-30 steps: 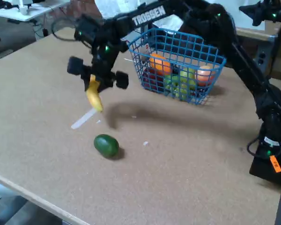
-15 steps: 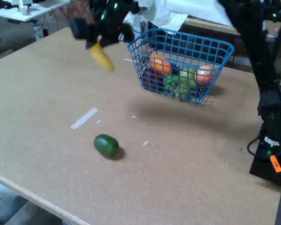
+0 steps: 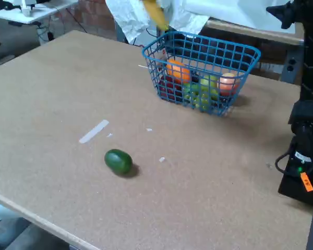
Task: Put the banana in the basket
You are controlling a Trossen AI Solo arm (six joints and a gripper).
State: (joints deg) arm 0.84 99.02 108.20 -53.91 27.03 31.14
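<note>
The yellow banana hangs in the air at the top edge of the fixed view, just above the back left corner of the blue wire basket. Its upper end runs out of the picture. The gripper is above the frame and does not show, so what holds the banana is hidden. The basket stands on the brown table at the back and holds an orange, green fruit and a peach-coloured fruit.
A dark green oval fruit lies on the table toward the front left. A white strip lies flat behind it. The arm's black base stands at the right edge. The table's front edge runs diagonally at lower left.
The banana has risen and moved right, from low over the table's left to above the basket's back left corner. The gripper and forearm have gone up out of the frame.
</note>
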